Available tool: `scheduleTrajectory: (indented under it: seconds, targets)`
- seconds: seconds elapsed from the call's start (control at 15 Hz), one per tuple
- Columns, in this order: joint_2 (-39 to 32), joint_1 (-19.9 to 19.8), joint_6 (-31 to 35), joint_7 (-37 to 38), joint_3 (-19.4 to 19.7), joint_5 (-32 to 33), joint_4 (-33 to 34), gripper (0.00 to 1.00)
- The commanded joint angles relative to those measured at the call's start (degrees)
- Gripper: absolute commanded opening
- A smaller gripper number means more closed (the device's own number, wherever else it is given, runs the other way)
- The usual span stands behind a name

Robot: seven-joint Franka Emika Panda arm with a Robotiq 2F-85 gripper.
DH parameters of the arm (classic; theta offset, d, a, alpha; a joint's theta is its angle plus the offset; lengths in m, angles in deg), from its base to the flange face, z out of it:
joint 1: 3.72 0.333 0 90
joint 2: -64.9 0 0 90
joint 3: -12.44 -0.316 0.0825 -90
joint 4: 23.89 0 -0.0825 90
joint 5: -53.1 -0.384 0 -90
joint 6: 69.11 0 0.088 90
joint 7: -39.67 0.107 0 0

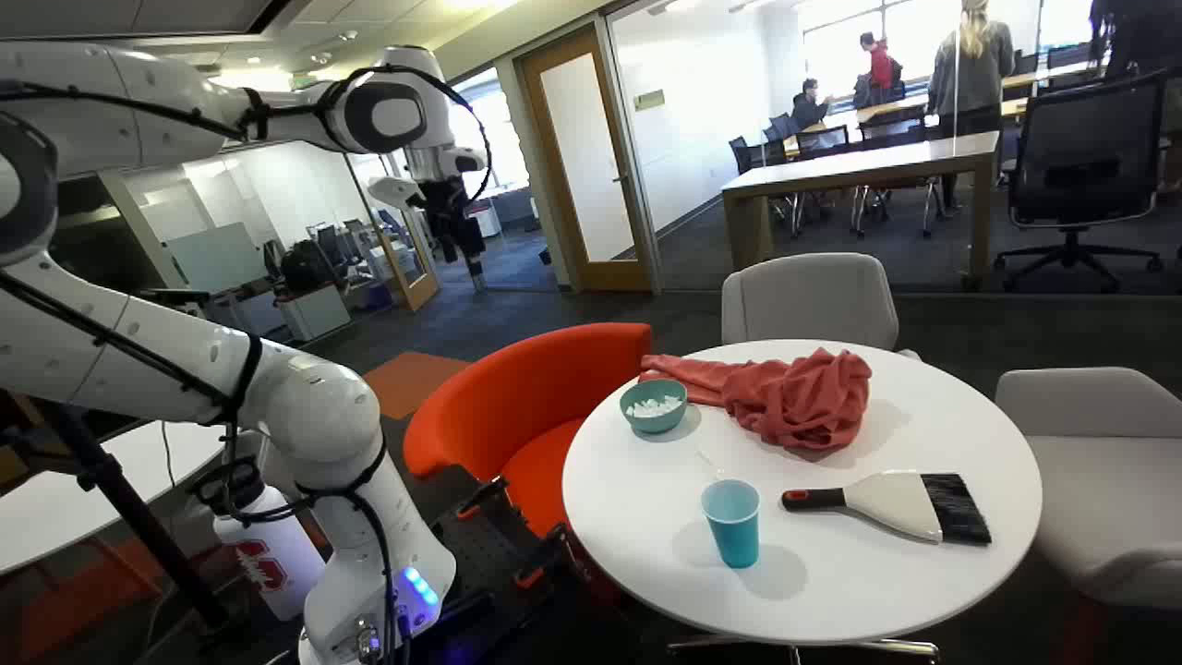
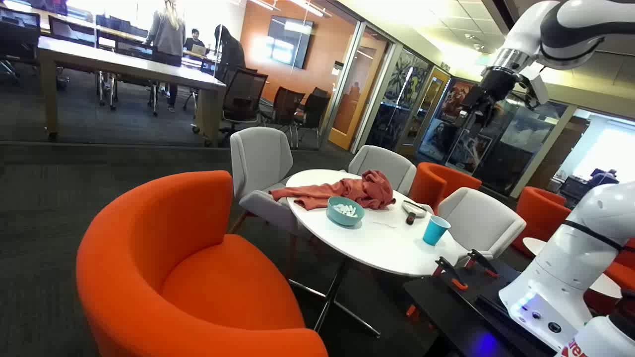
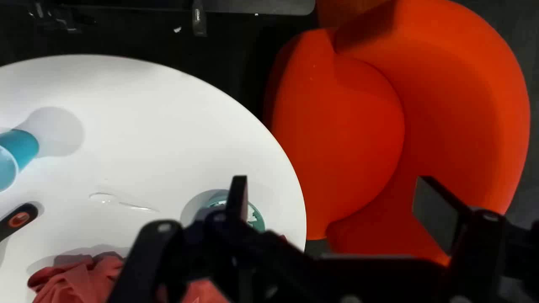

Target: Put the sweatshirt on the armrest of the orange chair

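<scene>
The sweatshirt is a crumpled red cloth [image 1: 803, 397] on the white round table [image 1: 886, 596], with a sleeve stretched toward the table's edge. It also shows in an exterior view [image 2: 369, 191] and partly at the bottom left of the wrist view [image 3: 78, 280], where the gripper hides some of it. The orange chair [image 2: 198, 282] stands beside the table, its curved back running into armrests; it also shows in the wrist view [image 3: 337, 126] and an exterior view [image 1: 536, 388]. My gripper [image 3: 332, 198] is open and empty, high above the table edge and chair; both exterior views show it raised [image 1: 462, 240] [image 2: 478, 111].
A teal bowl [image 1: 656, 420] with white pieces stands close to the sweatshirt's sleeve. A blue cup [image 1: 736, 536], a brush [image 1: 891, 506] and a clear plastic utensil [image 3: 122, 202] are on the table. Grey chairs [image 1: 808, 300] stand around it. Clamps [image 2: 451, 272] sit on the robot's black base.
</scene>
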Motion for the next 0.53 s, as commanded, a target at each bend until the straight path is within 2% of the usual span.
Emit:
scheduleTrajectory:
  seconds: [0.0, 0.33, 0.47]
  targets:
    - [0.0, -0.67, -0.28, -0.32, -0.46, -0.31, 0.17, 1.0]
    - [0.0, -0.67, -0.28, -0.32, -0.46, -0.31, 0.17, 1.0]
    - [-3.19, -1.85, 2.03, 1.06, -1.16, 0.27, 1.7, 1.0]
